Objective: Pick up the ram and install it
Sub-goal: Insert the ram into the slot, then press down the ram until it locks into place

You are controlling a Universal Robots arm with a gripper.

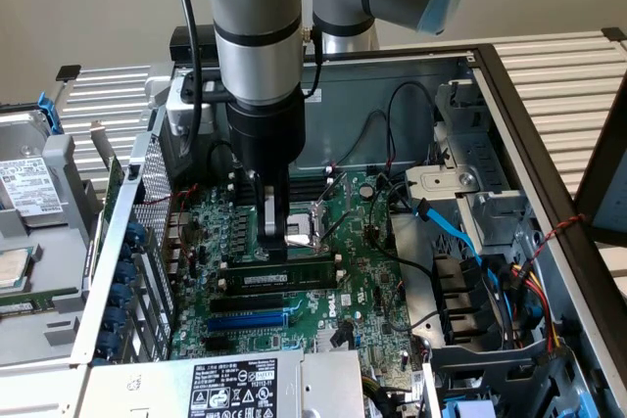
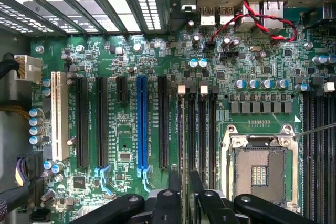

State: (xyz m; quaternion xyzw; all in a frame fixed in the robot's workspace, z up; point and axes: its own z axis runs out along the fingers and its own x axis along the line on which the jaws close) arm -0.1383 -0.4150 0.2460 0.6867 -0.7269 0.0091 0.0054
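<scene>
I have the gripper (image 1: 275,245) straight down over the ram (image 1: 284,274), which stands on edge along a memory slot at the centre of the exterior view, just below the processor socket (image 1: 306,226). My fingers (image 2: 174,190) stand apart, one on each side of its top edge, lined up, I judge, to bear on its flat faces.

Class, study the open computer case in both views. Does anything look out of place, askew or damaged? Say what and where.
Nothing looks damaged or spilled. One oddity: the CPU socket lies bare, with no cooler over it. The ram runs parallel to the black slots beside it, not askew.
</scene>
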